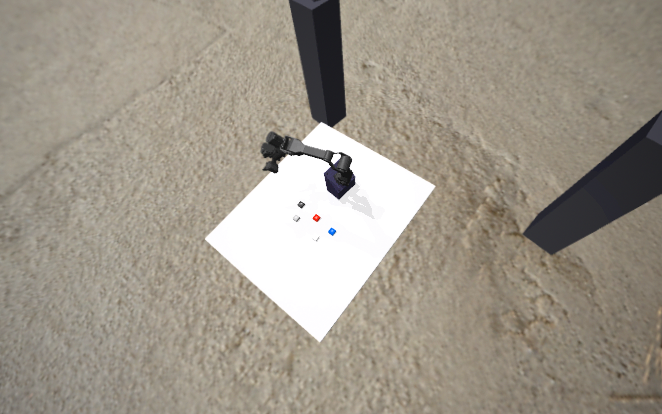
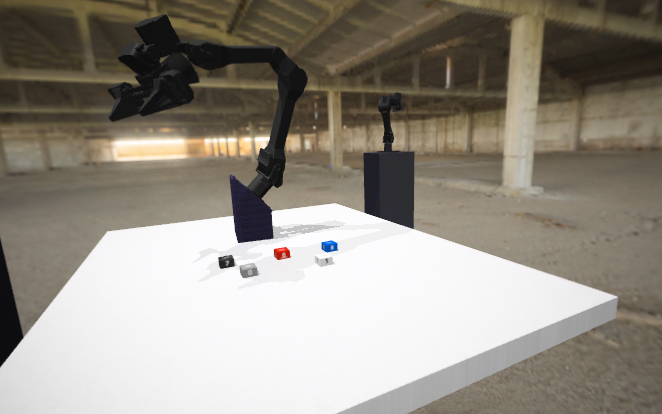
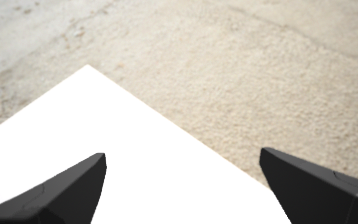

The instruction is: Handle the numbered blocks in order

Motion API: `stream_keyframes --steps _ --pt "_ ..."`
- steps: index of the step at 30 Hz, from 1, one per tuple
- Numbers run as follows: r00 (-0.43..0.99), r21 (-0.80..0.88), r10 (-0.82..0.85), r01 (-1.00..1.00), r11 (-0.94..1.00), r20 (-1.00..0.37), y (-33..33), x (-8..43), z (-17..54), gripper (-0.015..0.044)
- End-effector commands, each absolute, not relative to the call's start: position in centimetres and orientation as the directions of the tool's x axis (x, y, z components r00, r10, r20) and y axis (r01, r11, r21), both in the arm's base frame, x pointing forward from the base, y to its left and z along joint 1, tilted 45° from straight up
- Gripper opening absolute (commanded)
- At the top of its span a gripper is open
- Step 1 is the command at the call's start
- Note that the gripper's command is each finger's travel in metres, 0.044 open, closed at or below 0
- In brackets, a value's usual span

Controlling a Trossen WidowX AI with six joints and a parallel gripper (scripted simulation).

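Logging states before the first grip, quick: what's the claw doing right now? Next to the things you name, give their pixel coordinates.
Claw (image 1: 266, 160) (image 2: 126, 110) (image 3: 185, 157): open, nothing between its fingers, up in the air away from the blocks (image 1: 316, 217) (image 2: 282, 253).

Arm (image 1: 315, 151) (image 2: 283, 115) raised, elbow bent; claw (image 1: 267, 160) (image 2: 127, 115) (image 3: 185, 157) open, tilted downward.

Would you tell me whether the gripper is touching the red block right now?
Apart: the exterior view shows the gripper high above the table, well clear of the red block.

The digits on the red block (image 1: 316, 217) (image 2: 282, 253) and blue block (image 1: 332, 231) (image 2: 329, 246), farthest right, were too blurred to read.
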State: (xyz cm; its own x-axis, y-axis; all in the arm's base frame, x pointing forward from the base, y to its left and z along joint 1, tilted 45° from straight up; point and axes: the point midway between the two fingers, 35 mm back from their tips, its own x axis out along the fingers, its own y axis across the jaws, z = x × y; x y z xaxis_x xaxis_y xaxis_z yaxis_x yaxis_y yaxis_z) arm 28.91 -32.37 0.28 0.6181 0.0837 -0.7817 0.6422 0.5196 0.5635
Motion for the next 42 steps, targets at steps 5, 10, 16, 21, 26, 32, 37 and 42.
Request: stream_keyframes --steps 5,10,16,21,26,32,37,42 --pt "0.362 0.551 0.437 0.323 0.77 -0.823 -20.3 28.8 -4.2 0.04" --pt "0.184 0.608 0.587 0.086 0.789 -0.789 -14.2 27.3 -5.1 0.04" --pt "-0.012 0.692 0.698 -0.144 0.708 -0.716 -8.8 25.1 -5.2 0.04" --pt "-0.015 0.693 0.699 -0.147 0.705 -0.715 -8.7 25.0 -5.1 0.04" --pt "-0.015 0.693 0.699 -0.147 0.705 -0.715 -8.7 25.0 -5.1 0.04" --pt "-0.015 0.693 0.699 -0.147 0.705 -0.715 -8.7 25.0 -5.1 0.04" --pt "-0.015 0.693 0.699 -0.147 0.705 -0.715 -8.7 25.0 -5.1 0.04" --pt "-0.015 0.693 0.699 -0.147 0.705 -0.715 -8.7 25.0 -5.1 0.04"
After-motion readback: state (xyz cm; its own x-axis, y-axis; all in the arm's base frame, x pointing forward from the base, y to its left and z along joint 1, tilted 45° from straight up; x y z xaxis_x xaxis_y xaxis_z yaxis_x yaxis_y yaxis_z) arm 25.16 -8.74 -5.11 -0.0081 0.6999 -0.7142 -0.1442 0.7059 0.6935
